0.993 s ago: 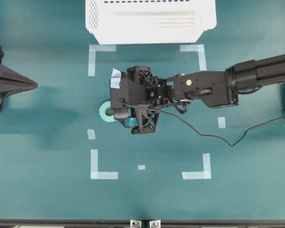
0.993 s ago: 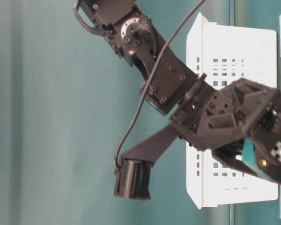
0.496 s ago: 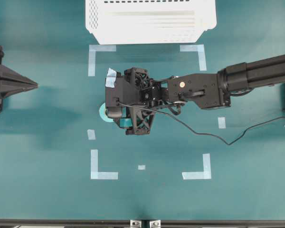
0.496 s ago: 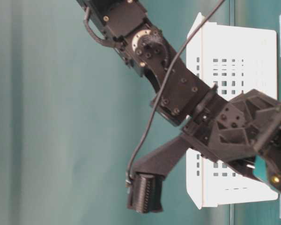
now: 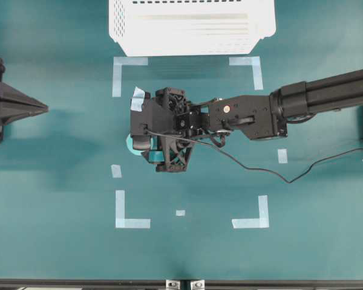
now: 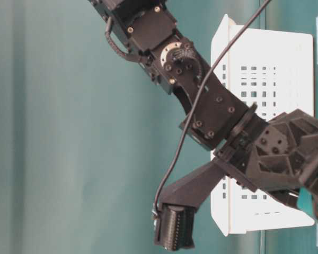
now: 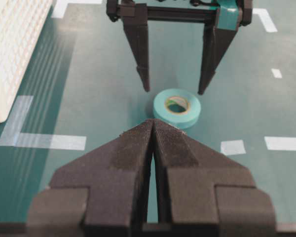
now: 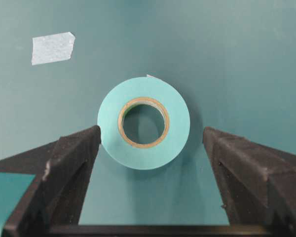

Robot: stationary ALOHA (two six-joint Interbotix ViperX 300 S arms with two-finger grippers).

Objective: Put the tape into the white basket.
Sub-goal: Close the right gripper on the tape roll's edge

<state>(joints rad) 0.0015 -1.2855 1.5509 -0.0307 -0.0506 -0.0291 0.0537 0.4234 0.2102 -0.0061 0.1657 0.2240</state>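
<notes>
Right gripper [image 8: 148, 163] spread wide, one finger [image 8: 71, 163] at lower left, the other at lower right, the tape [image 8: 144, 122] lying flat on the green table [image 8: 237, 44] between them, not gripped. In the overhead view the white basket [image 5: 190, 27] sits top centre, well apart. Left gripper [image 7: 153, 136] clenched tight, holding nothing, away from the roll. Pale tape marks [image 5: 132, 222] frame the middle

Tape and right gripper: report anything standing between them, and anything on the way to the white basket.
Nothing visible. The right gripper stands open around the tape on bare table; only flat tape strips lie before the white basket.
</notes>
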